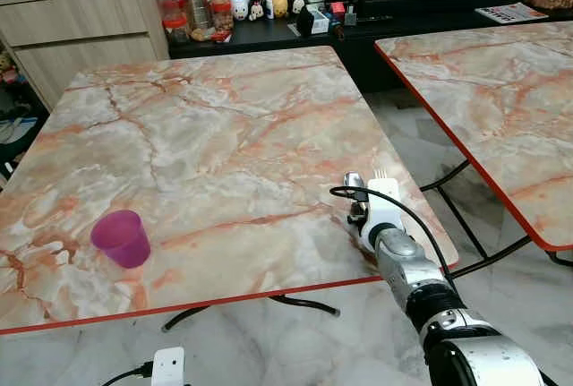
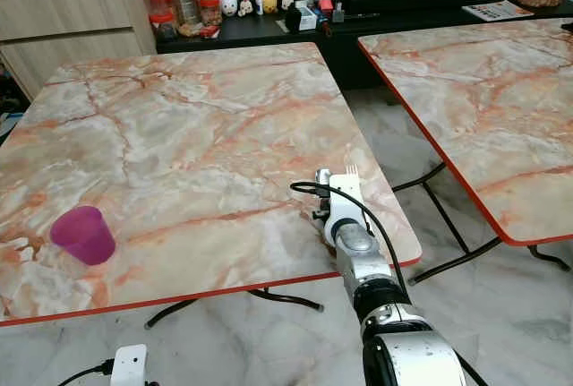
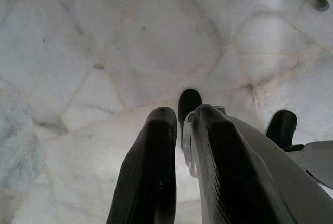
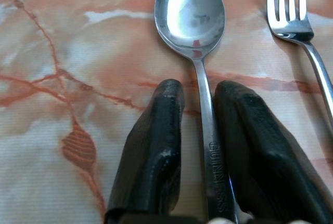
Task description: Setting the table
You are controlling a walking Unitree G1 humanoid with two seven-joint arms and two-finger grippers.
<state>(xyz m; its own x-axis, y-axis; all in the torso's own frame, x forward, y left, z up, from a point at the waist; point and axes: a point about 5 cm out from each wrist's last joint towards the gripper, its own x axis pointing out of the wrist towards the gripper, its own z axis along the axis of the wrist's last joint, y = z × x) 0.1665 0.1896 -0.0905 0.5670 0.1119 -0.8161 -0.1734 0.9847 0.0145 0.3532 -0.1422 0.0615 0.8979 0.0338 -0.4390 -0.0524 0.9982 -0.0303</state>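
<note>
Far to the left of the working claw, near the table's [image 1: 224, 135] front edge: purple cup [image 1: 121, 237], upright, nothing beside it.

Left gripper [image 3: 182, 130] hangs idle over the pale floor tiles [image 3: 78, 52], fingers drawn narrow with only a slim gap, nothing between them.

Right gripper [image 4: 197, 130] low over the table's front right corner, fingers narrow on either side of the spoon's [image 4: 192, 16] handle. Whether the pads actually press the handle or merely flank it cannot be told. Spoon lies flat, bowl up, pointing ahead of the claw. Just beyond the claw's right finger lies a fork [image 4: 291, 11], parallel to the spoon, apart from it, tines forward.

Second table [image 1: 501, 99] stands farther right across a gap, well apart from the claw.

Risks, as judged: the spoon is thin and flat on slick marble, so a loose pinch could let it skid or twist. The fork lies close enough that a sideways drift of the claw would knock it. Both pieces sit near the table corner; a shove outward could send one over the edge.

The right wrist view gives the spoon's bowl, handle lettering and the fork's separation. The head views lose the handle behind the wrist, yet place the cutlery against cup and table edge.
</note>
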